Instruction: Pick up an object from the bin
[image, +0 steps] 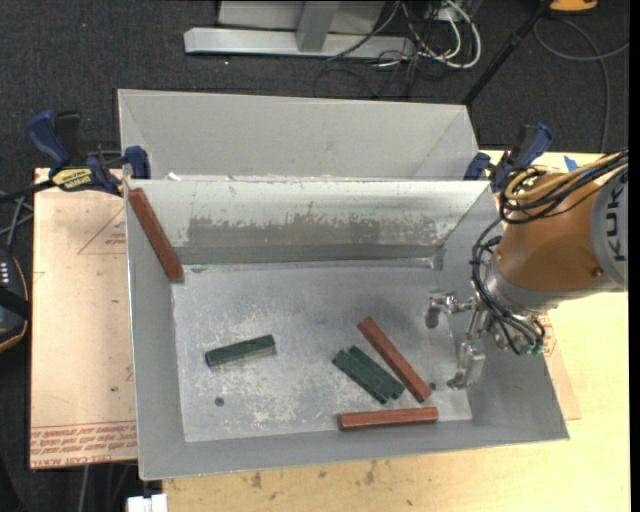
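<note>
My gripper (451, 342) hangs at the bin's right side, just above the floor, open with nothing between its fingers. One fingertip (436, 310) points toward the back and the other (463, 378) toward the front. A red-brown stick (393, 358) lies diagonally just left of the gripper, its near end close to the front fingertip. A dark green block (367, 375) lies alongside that stick on its left. Another red-brown stick (388, 418) lies flat along the bin's front edge, below and left of the gripper.
A lighter green block (240, 351) lies alone on the floor at the left. A long red-brown stick (154, 235) leans against the left wall at the back corner. The arm's orange cover and cables sit over the right rim.
</note>
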